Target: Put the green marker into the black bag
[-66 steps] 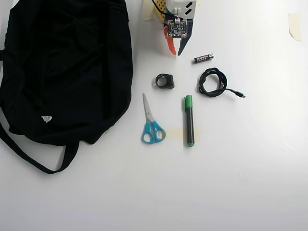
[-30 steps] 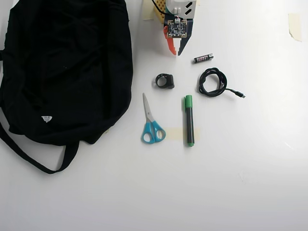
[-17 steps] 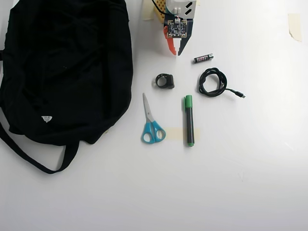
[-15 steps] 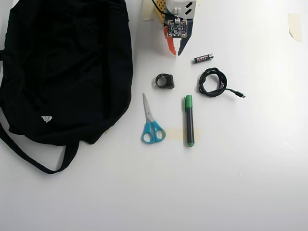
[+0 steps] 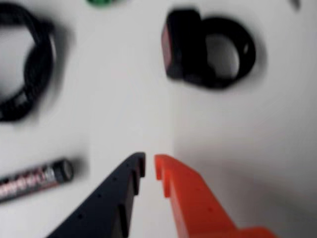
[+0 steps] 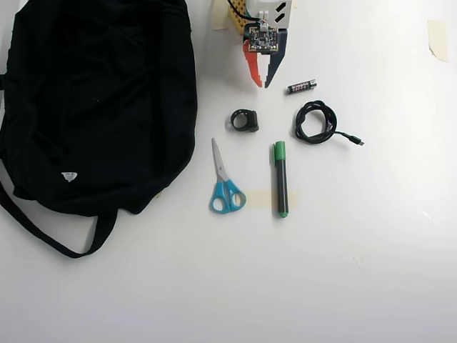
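The green marker, a black barrel with a green cap and green end, lies lengthwise on the white table in the overhead view. Only a blurred bit of its green end reaches the top edge of the wrist view. The black bag fills the left side, its straps trailing toward the bottom left. My gripper hangs at the top centre, well above the marker and right of the bag. Its orange and dark fingers are shut, with a thin gap and nothing between them.
A black ring-shaped part lies just below the gripper. A small battery is right of the gripper in the overhead view and a coiled black cable beyond it. Blue-handled scissors lie left of the marker. Tape sticks at the top right.
The gripper has shifted slightly down the overhead view toward the ring part. Everything on the table stays where it was.
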Available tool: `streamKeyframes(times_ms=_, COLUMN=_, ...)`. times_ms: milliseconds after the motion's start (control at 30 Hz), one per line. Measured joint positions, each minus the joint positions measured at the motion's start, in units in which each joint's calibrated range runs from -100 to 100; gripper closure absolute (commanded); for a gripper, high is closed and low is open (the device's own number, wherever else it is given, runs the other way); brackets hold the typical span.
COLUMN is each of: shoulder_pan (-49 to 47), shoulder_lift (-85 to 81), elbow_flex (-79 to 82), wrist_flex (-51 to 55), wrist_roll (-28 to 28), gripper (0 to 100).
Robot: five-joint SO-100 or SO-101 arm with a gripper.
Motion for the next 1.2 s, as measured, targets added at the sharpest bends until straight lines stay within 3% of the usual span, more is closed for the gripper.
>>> streamKeyframes(times_ms=400, shoulder_pan=-1.25, shoulder_lift=3.99, elbow_flex=-6.05, wrist_flex=-13.74, wrist_roll=0.0, gripper=98)
streamKeyframes(times_ms=733, shoulder_pan=-5.73, shoulder_lift=17.85, elbow_flex=-26.73, wrist_flex=-14.77, wrist_roll=0.0, gripper=98)
streamKeyframes(times_ms=1200, shoulder_pan=-5.8, shoulder_lift=35.45, elbow_flex=-44.03, wrist_flex=-18.98, wrist_roll=0.0, gripper=98)
